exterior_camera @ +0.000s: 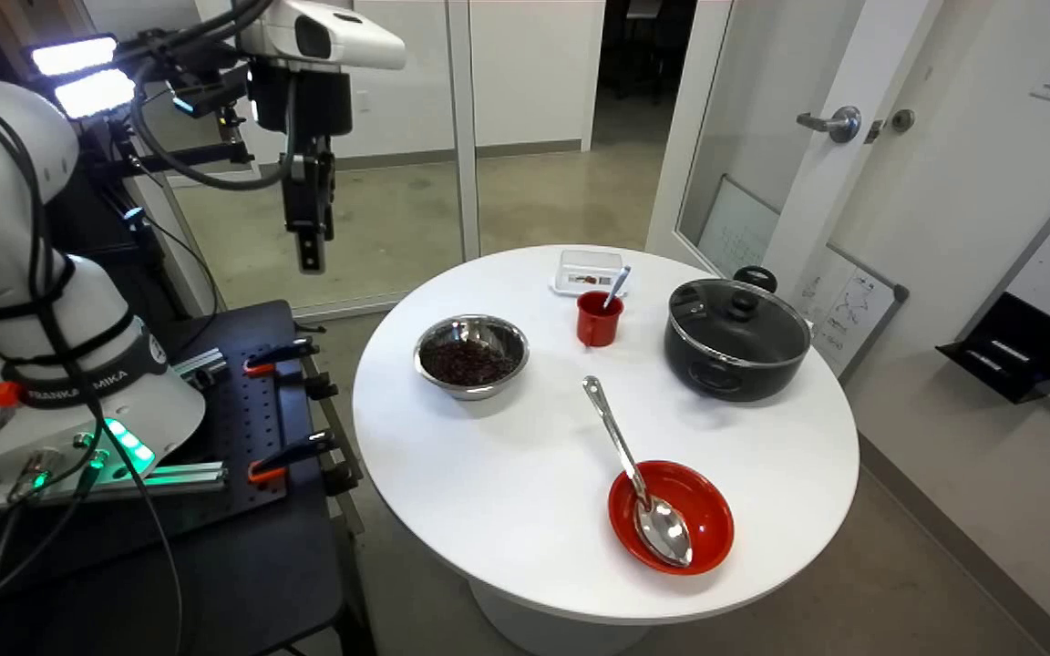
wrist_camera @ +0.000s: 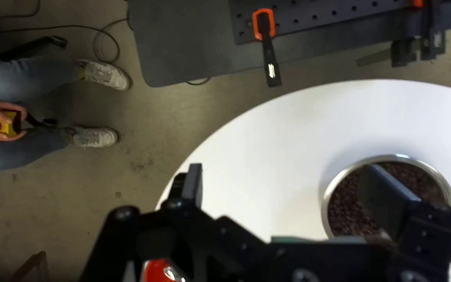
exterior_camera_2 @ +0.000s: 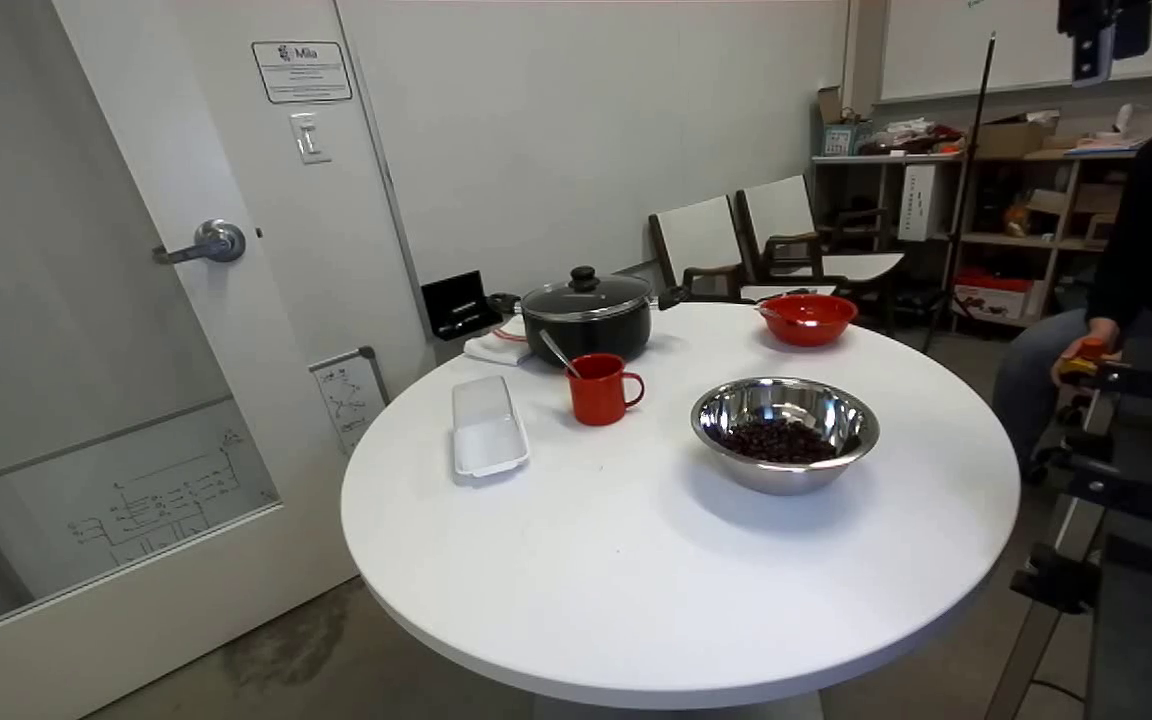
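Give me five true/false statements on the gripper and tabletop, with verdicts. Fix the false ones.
1. The gripper is open and holds nothing. True.
2. The metal bowl is empty. False: dark bean-like pieces lie in it.
3. The lid is on the black pot. True.
4. The red mug stands inside the red bowl. False: it stands on the white table, apart from that bowl.
5. The gripper touches the metal bowl's rim. False: in both exterior views it hangs in the air, apart from the metal bowl.
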Tool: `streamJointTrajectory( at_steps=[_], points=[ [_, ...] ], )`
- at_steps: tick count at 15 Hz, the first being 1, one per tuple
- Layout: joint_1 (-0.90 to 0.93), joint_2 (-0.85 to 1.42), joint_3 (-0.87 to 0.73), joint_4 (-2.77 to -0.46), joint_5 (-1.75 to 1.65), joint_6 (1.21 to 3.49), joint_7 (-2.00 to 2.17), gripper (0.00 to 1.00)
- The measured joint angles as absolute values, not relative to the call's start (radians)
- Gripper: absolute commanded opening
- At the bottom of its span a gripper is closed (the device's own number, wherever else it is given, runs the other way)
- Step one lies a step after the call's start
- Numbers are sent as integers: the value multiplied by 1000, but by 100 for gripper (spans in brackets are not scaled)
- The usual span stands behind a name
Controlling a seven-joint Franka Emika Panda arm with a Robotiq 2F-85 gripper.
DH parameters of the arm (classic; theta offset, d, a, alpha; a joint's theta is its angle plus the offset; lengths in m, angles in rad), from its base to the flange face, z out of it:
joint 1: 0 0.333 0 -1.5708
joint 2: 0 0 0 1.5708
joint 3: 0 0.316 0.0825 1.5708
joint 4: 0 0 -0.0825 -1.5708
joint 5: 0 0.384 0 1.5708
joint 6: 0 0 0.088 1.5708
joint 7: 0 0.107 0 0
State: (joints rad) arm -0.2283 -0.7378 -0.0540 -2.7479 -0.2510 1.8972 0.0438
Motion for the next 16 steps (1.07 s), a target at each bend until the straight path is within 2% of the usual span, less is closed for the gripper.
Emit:
streamJointTrajectory(
  at_steps=[4, 8, 12, 16],
  points=[
    [-126, -732, -24, -2709, -28, 1994, 166, 100],
    [-71, -687, 88, -2699, 86, 2212, 395, 100],
    [-153, -584, 216, -2720, -9, 2453, 595, 100],
    [-318, -483, 399, -2736, -305, 2553, 838, 100]
  ],
)
